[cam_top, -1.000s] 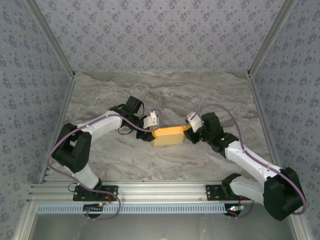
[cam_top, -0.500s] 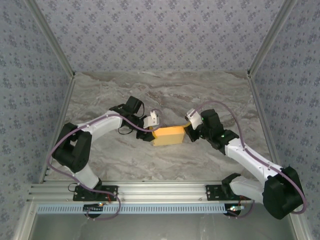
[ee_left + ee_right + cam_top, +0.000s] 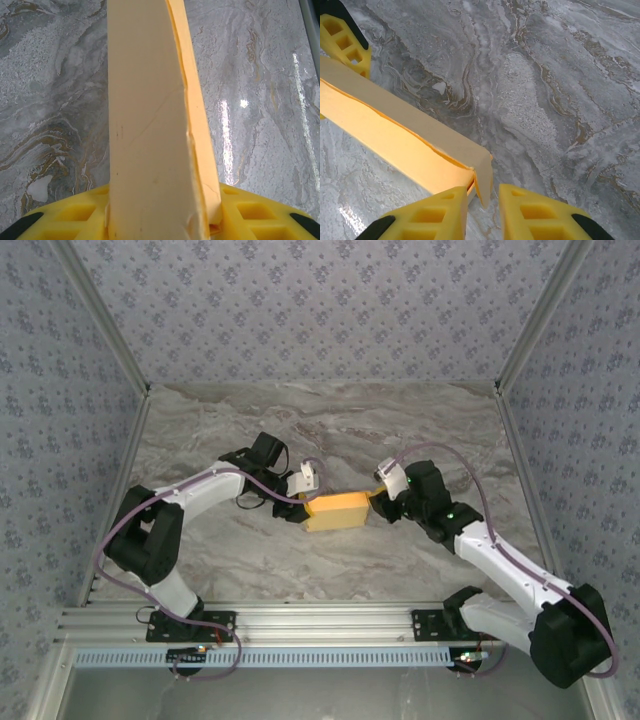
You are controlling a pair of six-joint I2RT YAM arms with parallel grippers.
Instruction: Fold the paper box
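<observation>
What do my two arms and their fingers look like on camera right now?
The left arm and right arm have white shells with black joints and bases; a purple cable loops along each. The fingers are yellow blocks with square cut-outs and black trim.

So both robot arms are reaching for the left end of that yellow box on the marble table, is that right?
Not quite. The arms are at opposite ends of the paper box on the marble table: the left gripper is at its left end and the right gripper at its right end. The top external view shows this.
</observation>
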